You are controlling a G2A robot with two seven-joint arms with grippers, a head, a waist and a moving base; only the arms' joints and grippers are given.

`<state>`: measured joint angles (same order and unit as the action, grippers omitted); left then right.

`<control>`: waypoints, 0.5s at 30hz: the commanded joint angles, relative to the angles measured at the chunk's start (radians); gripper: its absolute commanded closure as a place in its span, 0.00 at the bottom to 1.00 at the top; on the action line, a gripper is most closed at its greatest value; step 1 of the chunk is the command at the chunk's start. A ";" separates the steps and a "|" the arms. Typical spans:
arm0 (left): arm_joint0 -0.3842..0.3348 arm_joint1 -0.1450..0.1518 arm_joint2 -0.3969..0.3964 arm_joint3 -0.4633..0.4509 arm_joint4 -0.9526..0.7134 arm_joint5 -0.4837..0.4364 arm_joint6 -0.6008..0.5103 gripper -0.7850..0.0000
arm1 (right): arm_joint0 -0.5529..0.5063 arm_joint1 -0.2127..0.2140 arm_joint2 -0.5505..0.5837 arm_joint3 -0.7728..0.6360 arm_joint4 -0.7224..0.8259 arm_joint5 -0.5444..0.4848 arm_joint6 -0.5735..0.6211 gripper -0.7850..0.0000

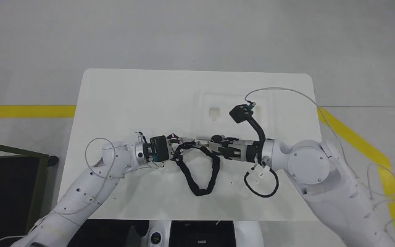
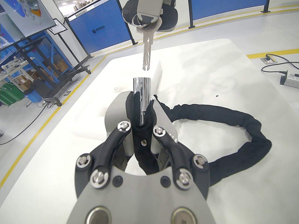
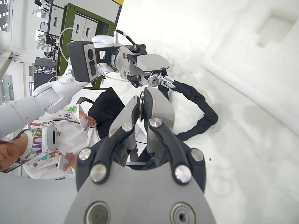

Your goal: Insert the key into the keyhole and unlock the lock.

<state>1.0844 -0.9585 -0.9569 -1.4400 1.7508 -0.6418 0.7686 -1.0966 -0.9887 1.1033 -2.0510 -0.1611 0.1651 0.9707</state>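
Trailing black chain beside lock, foam tray beyond, key just apart.

Bright diffuse light, soft shadows, wrist views bowed at edges

We see a glossy white left arm and right arm with rounded joints. The left gripper and right gripper have grey finger shells, black linkages and round silver screws. A thin pale cable loops off the left wrist, a black cable off the right.
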 commanded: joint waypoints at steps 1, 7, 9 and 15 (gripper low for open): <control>0.000 0.000 0.000 0.000 0.000 0.000 0.000 1.00 | 0.003 -0.001 -0.003 0.003 0.001 0.001 0.002 1.00; 0.000 0.000 0.000 0.000 0.000 0.000 0.000 1.00 | 0.011 -0.004 -0.012 0.015 0.004 0.002 0.000 1.00; 0.000 0.000 0.000 0.000 0.000 0.000 0.000 1.00 | 0.014 -0.005 -0.014 0.018 0.005 0.002 -0.001 1.00; 0.000 0.000 0.000 0.000 0.000 0.000 0.000 1.00 | 0.023 -0.007 -0.021 0.028 0.008 0.003 0.001 1.00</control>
<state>1.0844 -0.9585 -0.9569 -1.4400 1.7508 -0.6418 0.7686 -1.0751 -0.9954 1.0832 -2.0243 -0.1538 0.1684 0.9712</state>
